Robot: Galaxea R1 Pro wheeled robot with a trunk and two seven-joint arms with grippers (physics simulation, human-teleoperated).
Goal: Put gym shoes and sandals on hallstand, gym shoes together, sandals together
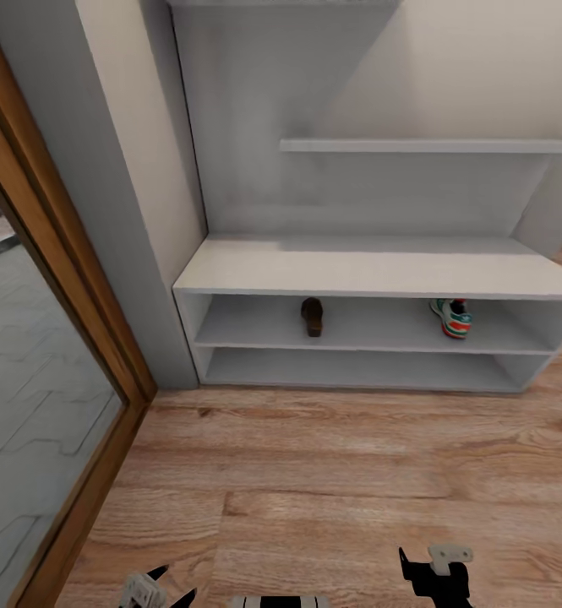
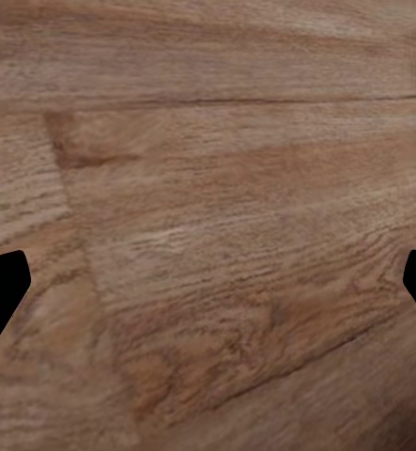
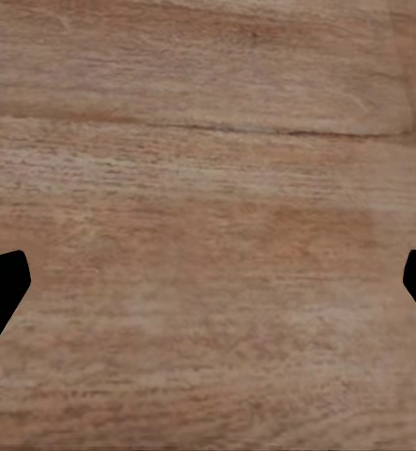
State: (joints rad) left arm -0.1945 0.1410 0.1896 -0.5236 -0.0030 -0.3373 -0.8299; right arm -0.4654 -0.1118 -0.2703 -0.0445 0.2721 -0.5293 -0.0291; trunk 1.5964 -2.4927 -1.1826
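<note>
Both grippers [image 2: 208, 282] [image 3: 208, 282] hang open, empty, over the floor [image 1: 331, 473]; sandal [image 1: 312, 316] and gym shoe [image 1: 452, 317] lie ahead on the rack [image 1: 373, 270], toes pointing inward

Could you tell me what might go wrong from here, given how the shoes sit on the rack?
1. The sandal and the gym shoe sit far apart on the hallstand's upper open shelf; if each partner lands beside the wrong shoe, the pairs fail.
2. That shelf opening looks low, so an arm reaching in might knock a shoe out onto the floor.
</note>
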